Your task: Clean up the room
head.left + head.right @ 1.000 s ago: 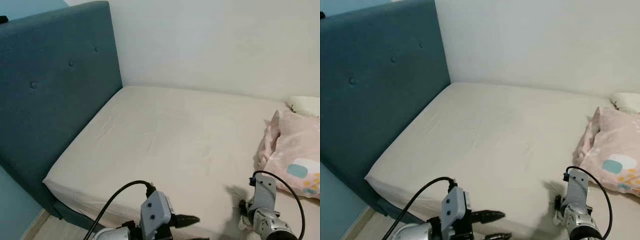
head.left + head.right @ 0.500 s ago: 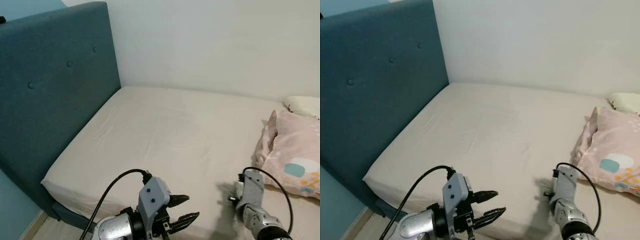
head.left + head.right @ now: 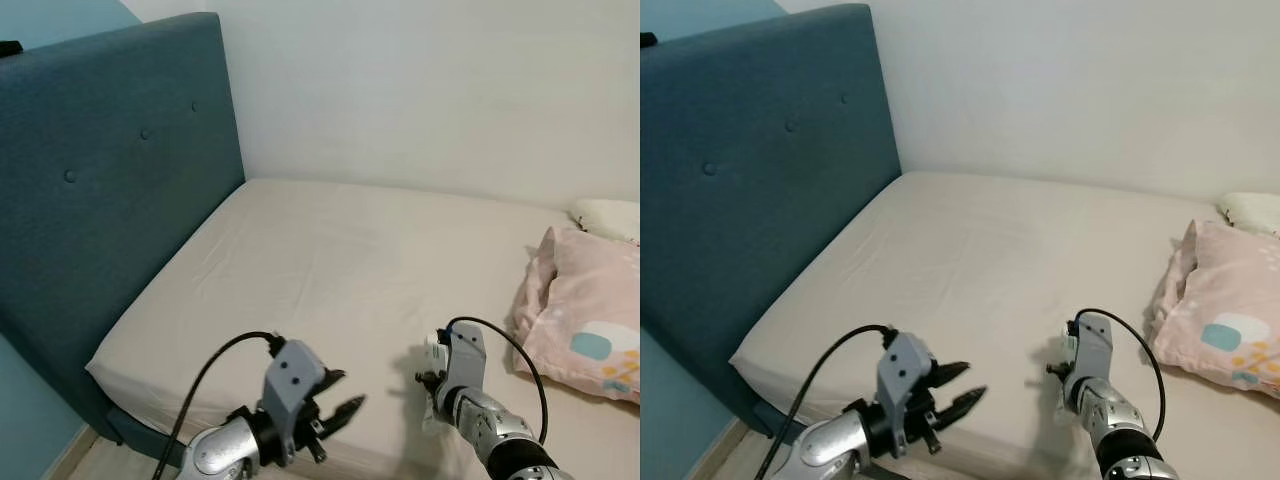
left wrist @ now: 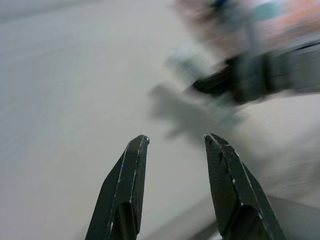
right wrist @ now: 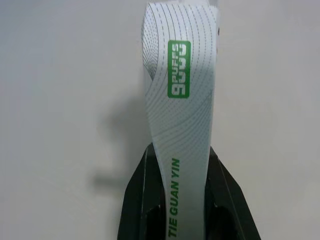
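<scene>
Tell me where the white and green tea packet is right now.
The tea packet is clamped in the right hand, held over the near edge of the bed, left of the pink pillow.

You had the bed (image 3: 330, 270) ahead, headboard (image 3: 110, 200) along its left, wall (image 3: 430, 90) behind, pillow (image 3: 585, 320) on its right, both grippers low over its near edge.
</scene>
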{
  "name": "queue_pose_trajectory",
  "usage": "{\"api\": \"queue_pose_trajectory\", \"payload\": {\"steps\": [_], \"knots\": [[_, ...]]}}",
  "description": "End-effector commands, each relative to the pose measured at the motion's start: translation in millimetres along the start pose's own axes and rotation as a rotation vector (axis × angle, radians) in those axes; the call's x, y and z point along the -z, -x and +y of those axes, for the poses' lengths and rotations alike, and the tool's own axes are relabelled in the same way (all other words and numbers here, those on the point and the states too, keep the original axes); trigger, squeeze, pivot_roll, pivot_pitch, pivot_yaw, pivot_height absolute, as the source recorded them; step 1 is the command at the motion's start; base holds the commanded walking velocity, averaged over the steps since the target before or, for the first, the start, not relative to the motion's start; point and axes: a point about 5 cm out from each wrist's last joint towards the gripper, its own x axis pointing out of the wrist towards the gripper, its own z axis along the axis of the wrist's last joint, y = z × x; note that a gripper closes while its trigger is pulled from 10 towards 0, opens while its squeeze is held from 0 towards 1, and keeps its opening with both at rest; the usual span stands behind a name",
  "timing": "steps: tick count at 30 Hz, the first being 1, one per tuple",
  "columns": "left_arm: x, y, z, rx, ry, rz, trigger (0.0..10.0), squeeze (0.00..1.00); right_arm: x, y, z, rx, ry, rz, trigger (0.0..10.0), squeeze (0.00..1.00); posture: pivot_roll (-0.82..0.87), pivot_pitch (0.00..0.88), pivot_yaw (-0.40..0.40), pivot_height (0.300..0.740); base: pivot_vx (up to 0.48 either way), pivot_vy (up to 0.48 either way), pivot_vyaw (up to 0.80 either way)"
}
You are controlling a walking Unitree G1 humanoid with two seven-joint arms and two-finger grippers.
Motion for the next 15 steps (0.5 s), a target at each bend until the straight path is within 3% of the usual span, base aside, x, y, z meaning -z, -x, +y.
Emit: {"api": "queue_pose_trajectory", "payload": {"steps": [1,2,3,4,5,6,8,11,15], "knots": [[16.1,8.4,14.9,-0.150,0.013,0.083,10.0,0.00,8.3,3.9,8.7,-0.042,0.071,-0.030,0.0,0.00,0.03,0.198,-0.003,0.610,0.000,0.000,0.00],[16.1,8.4,14.9,-0.150,0.013,0.083,10.0,0.00,8.3,3.9,8.7,-0.042,0.071,-0.030,0.0,0.00,0.03,0.198,-0.003,0.610,0.000,0.000,0.00],[20.5,13.0,21.6,-0.215,0.012,0.103,10.0,0.00,8.6,6.4,12.9,-0.054,0.117,-0.063,3.5,0.00,0.03,0.193,-0.007,0.610,0.000,0.000,0.00],[25.1,18.0,27.0,-0.272,0.013,0.125,10.0,0.00,9.2,9.2,16.9,-0.065,0.157,-0.096,5.8,0.00,0.03,0.189,-0.009,0.610,0.000,0.000,0.00],[29.3,23.3,32.8,-0.334,0.002,0.144,10.0,0.00,10.3,12.1,20.6,-0.070,0.188,-0.124,10.0,0.00,0.03,0.186,-0.010,0.610,0.000,0.000,0.00],[29.3,23.3,32.8,-0.334,0.002,0.144,10.0,0.00,10.3,12.1,20.6,-0.070,0.188,-0.124,10.0,0.00,0.03,0.186,-0.010,0.610,0.000,0.000,0.00],[41.0,35.4,43.5,-0.463,0.024,0.207,10.0,0.00,16.1,18.1,24.8,-0.058,0.253,-0.168,10.0,0.00,0.02,0.175,-0.017,0.610,0.000,0.000,0.00],[46.2,41.2,47.2,-0.514,0.024,0.233,10.0,0.00,21.1,20.8,25.8,-0.049,0.275,-0.177,10.0,0.00,0.02,0.174,-0.018,0.610,0.000,0.000,0.00],[67.8,60.2,48.9,-0.654,0.021,0.335,10.0,0.00,44.0,33.1,27.6,-0.015,0.362,-0.191,10.0,0.00,0.02,0.162,-0.020,0.610,0.000,0.000,0.00]]}}
